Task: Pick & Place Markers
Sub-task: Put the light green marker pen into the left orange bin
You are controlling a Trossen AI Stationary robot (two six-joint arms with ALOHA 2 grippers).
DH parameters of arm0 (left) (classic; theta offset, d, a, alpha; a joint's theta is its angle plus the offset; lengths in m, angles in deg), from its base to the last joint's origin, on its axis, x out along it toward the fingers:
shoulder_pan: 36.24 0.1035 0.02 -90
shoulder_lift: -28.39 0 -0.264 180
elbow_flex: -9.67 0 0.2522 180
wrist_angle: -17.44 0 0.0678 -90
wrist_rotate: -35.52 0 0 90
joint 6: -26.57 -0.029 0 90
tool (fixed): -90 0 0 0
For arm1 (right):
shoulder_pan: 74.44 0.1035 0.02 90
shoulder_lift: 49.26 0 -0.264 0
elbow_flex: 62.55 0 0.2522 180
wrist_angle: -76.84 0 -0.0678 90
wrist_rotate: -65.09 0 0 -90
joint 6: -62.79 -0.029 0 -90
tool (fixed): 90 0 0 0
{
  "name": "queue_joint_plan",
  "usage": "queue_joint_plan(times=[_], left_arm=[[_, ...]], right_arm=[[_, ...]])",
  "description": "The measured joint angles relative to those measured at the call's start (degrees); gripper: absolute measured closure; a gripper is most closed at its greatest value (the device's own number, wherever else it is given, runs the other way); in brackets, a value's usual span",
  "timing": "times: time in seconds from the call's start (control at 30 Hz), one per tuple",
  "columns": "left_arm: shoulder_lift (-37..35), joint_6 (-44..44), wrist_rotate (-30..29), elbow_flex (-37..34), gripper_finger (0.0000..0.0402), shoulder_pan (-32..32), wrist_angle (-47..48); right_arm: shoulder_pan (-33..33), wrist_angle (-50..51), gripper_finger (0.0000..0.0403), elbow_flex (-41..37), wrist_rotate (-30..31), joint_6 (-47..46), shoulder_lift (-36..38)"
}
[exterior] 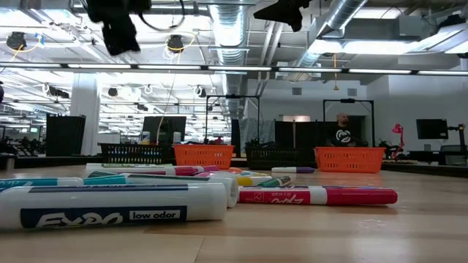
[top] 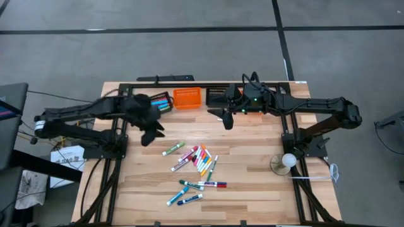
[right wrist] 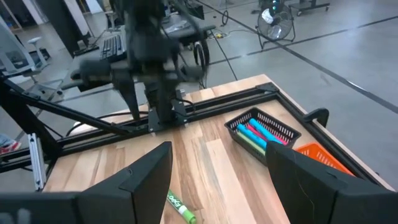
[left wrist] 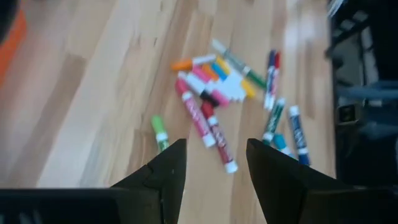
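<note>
Above the markers [top: 197, 165], both grippers open, empty.

The table [top: 252, 183] is pale, smooth planked wood with a faint sheen — on it lie glossy plastic markers [top: 199, 161], beside mesh plastic baskets [top: 187, 98] — framed by matt black metal rails [top: 302, 183].

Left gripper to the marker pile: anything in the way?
Nothing visible. The left gripper hangs open above bare table, with the markers spread in the open toward the table's middle. A lone green marker lies nearest it, unobstructed.
</note>
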Motion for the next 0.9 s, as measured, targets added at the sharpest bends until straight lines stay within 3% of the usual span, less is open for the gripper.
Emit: queue_joint_plan(times=[0.47, 0.9], left_arm=[[21.3, -3.8, 0.0, 0.0, 0.0234, 1.8, 1.1], [29.6, -1.4, 0.0, 0.0, 0.0234, -3.4, 0.0]], right_arm=[[0.1, 3.0, 0.0154, 0.0, 0.0, 0.0, 0.0], [0.1, 3.3, 0.0154, 0.0, 0.0, 0.0, 0.0]])
